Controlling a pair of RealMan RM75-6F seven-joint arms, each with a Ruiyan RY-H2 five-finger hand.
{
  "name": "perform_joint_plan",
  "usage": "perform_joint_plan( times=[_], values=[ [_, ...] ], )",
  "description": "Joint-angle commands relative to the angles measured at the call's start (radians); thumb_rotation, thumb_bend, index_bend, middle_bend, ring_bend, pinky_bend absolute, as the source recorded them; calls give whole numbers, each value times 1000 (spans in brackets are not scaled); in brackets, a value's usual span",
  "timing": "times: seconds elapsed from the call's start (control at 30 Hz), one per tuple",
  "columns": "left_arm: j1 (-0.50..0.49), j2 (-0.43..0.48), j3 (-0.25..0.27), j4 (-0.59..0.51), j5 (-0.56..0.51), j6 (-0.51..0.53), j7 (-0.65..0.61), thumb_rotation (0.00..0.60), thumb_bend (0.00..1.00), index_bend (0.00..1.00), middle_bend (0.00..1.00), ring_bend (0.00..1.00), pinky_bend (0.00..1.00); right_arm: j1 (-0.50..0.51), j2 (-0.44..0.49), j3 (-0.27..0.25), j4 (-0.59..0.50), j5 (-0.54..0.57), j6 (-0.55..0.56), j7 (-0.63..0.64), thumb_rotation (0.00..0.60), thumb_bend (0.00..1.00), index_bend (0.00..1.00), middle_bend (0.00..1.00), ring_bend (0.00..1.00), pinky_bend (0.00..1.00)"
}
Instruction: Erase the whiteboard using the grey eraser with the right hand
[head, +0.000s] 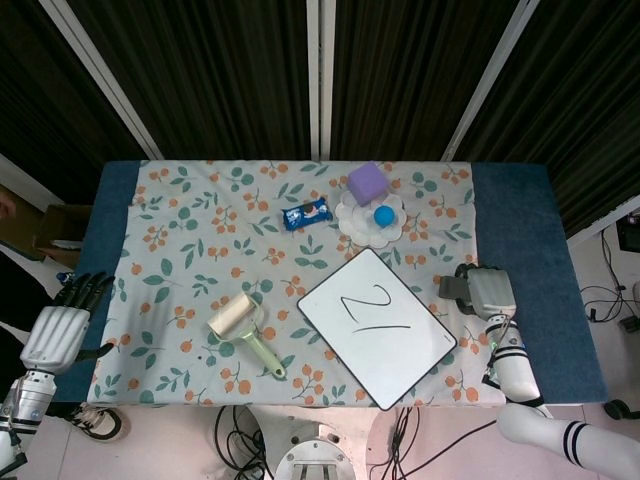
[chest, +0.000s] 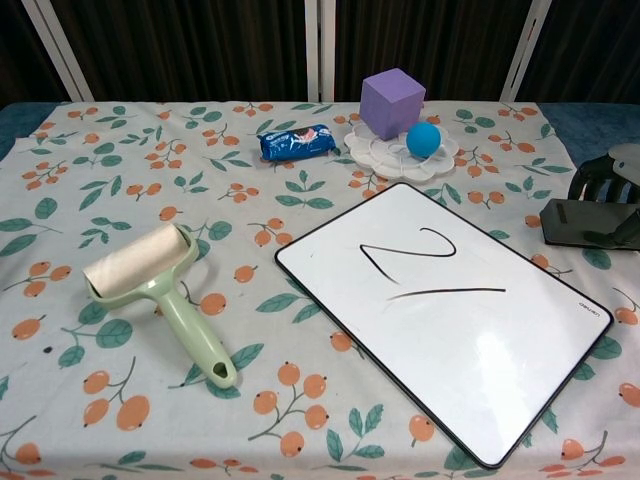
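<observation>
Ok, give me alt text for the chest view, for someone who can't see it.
A whiteboard with black marks lies on a floral tablecloth; at the right edge the right hand rests over the grey eraser. Left lies a green lint roller; behind are a blue snack packet, purple cube and blue ball.
</observation>
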Motion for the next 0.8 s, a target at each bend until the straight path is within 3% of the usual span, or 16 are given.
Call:
perform_joint_plan(
  times=[0.03, 0.37, 0.6, 0.8],
  values=[
    [0, 0, 0, -1, 0, 0, 0, 600, 0, 68, 62, 36, 161, -5, 5, -1, 0, -15, 7, 14, 600, 312, 570, 452, 418, 520],
    [4, 6, -1, -2, -3, 6, -2, 600, 0, 67, 62, 36, 161, -13, 52, 2, -51, -88, 27, 62, 600, 376, 713, 590, 556, 666],
    [4, 17, -11, -19, -12, 13, 5, 600, 0, 67, 62, 36, 161, 14, 182, -3, -296, -238, -18, 136, 600, 378, 750, 626, 591, 700],
    [4, 19, -8, -24, -11, 10, 12, 600, 0, 67, 62, 36, 161, 37, 227, -65, -397, -399, -65, 146, 600, 378, 784, 664, 626, 739]
  ],
)
